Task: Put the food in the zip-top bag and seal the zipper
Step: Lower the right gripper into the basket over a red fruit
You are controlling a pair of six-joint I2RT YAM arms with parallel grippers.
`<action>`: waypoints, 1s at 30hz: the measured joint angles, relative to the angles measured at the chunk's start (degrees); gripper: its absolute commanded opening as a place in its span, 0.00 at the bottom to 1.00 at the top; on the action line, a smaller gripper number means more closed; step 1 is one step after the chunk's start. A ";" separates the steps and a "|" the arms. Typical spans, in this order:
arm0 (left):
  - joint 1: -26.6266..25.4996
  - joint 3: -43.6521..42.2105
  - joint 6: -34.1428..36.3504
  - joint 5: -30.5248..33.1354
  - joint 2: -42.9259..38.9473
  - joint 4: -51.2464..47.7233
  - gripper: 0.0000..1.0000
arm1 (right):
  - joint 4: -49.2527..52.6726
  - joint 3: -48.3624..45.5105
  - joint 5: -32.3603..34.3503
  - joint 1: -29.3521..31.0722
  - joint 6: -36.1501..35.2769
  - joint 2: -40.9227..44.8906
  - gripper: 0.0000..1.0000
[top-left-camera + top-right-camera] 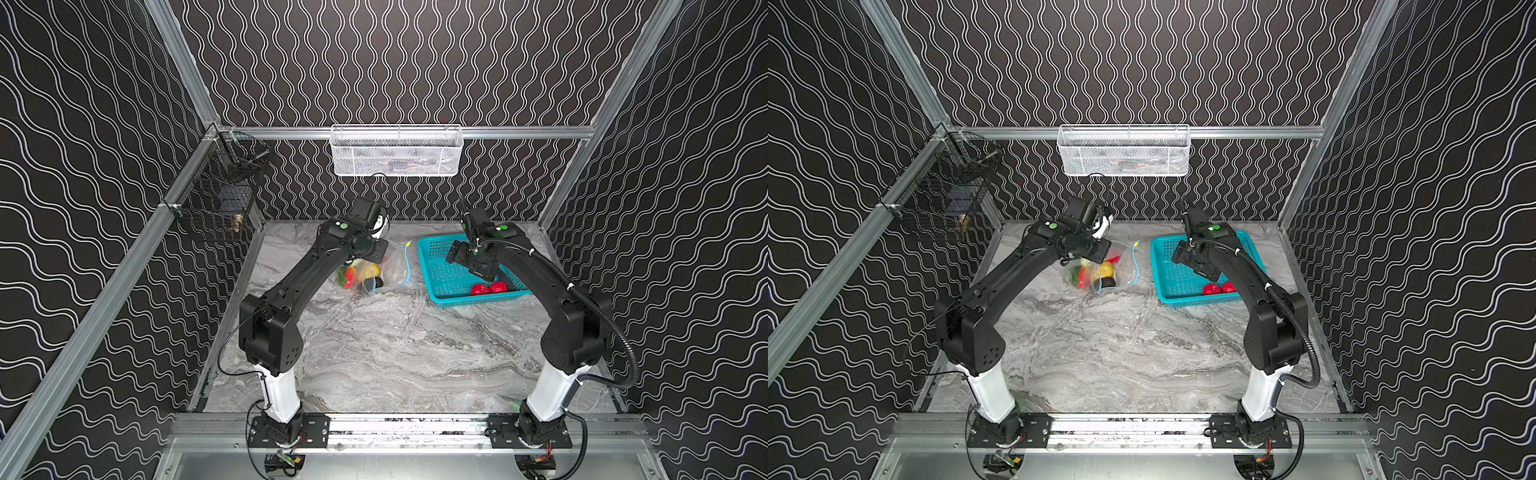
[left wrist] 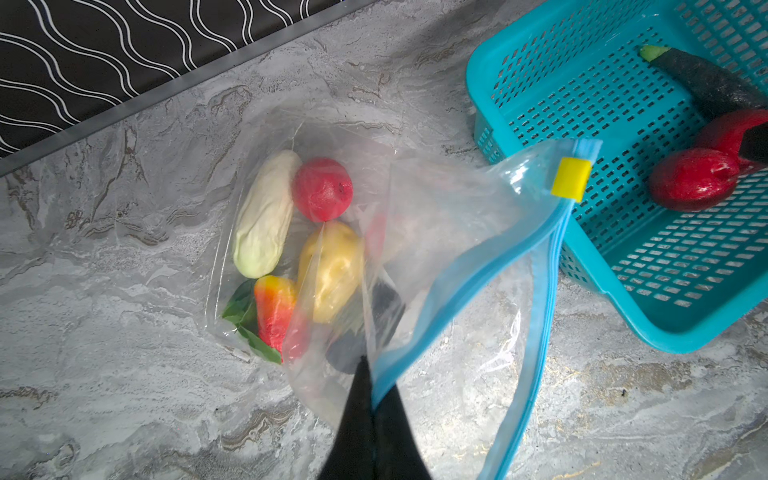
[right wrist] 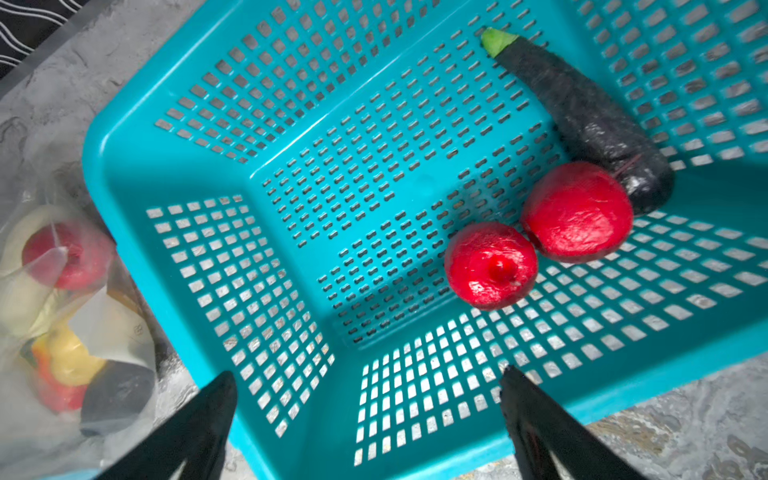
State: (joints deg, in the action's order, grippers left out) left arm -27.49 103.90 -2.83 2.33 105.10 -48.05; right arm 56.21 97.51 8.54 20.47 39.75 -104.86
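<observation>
On the gray table, the left gripper pinches the unzipped bag, maybe five foods inside, and the wide-open right gripper hangs over three more.

- Teal perforated basket stands on the grey marble table, right of centre, towards the back.
- White mesh basket hangs on the back rail; it perhaps holds something dark, too blurred to name.
- Black wire basket hangs on the left rail.

We see a clear, glossy plastic zip-top bag, a teal perforated plastic basket, a shiny red fruit and a matt marbled stone-look tabletop
</observation>
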 measured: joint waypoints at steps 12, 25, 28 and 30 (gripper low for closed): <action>0.00 -0.20 0.00 0.20 0.02 0.00 0.00 | 5.27 1.31 3.85 -3.48 -3.52 -3.65 0.99; 0.02 -0.44 0.00 0.22 0.15 0.02 0.00 | 4.98 -2.03 2.91 -5.73 -6.32 -7.15 0.99; 0.07 -0.70 0.00 0.42 0.09 0.09 0.00 | 4.11 -2.47 2.89 -6.25 -6.80 -8.02 1.00; 0.07 -0.76 0.00 0.39 0.09 0.09 0.00 | 3.65 -2.78 2.89 -6.29 -7.43 -8.52 0.99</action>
State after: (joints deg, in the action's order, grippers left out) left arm -27.42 103.13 -2.83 2.72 105.19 -47.97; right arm 59.86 94.74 11.42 14.17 32.32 -113.38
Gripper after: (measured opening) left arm 0.048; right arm 0.994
